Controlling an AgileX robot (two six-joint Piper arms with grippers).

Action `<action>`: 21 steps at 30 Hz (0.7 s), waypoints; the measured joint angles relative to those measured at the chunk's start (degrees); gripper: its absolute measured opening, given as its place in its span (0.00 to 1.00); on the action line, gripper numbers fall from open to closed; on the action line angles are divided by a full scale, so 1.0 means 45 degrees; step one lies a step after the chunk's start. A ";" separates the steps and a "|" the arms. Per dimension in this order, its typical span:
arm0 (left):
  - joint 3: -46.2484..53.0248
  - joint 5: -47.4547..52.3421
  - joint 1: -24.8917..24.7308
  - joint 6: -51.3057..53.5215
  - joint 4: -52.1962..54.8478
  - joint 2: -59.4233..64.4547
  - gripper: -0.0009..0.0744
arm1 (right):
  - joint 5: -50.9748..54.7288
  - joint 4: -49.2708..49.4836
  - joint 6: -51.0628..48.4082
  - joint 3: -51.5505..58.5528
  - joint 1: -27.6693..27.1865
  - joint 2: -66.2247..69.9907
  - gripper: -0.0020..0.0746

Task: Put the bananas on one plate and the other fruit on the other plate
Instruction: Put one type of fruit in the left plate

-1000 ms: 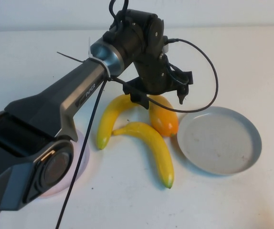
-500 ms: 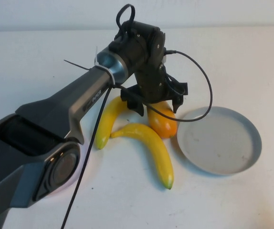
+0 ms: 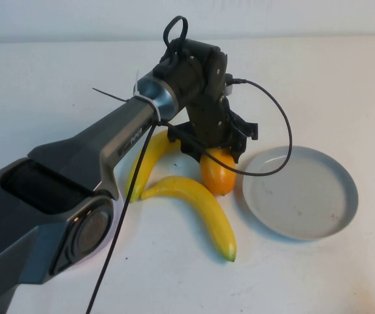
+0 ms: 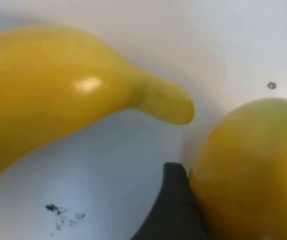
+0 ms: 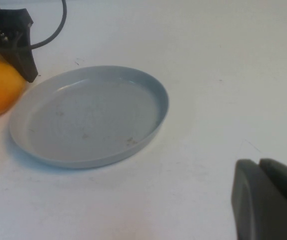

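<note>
The left gripper point(image 3: 215, 152) has dropped lower since a second ago and now straddles the plump orange-yellow mango-like fruit point(image 3: 217, 172), fingers spread to either side, one black fingertip point(image 4: 171, 210) touching its skin, closed on it. That fruit sits at nine o'clock of the round grey plate with the blue-grey rim point(image 3: 345, 180), just beside it. Two slender curved yellow plastic bananas point(image 3: 197, 206) lie at the fruit's seven and ten o'clock. The grey plate is empty; the pale pink plate point(image 3: 117, 219) is mostly hidden under the arm. Nothing looks sorted yet. The right gripper point(image 5: 268, 200) rests well apart, fingers together.
</note>
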 joint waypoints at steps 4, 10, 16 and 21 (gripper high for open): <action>0.0000 -0.0028 0.0000 0.0846 -0.0018 -0.0050 0.65 | 0.0000 0.0000 0.0000 0.0000 0.0000 0.0000 0.01; 0.0000 0.0078 -0.0229 0.2556 0.0659 -0.1242 0.65 | 0.0000 0.0000 0.0000 0.0000 0.0000 0.0000 0.01; 0.0297 0.0101 -0.0335 0.3462 0.0723 -0.3602 0.65 | 0.0000 0.0000 0.0000 0.0000 0.0000 0.0000 0.01; 0.2936 0.0101 0.0004 0.3541 0.1669 -0.5328 0.65 | 0.0000 0.0000 0.0000 0.0000 0.0000 0.0000 0.01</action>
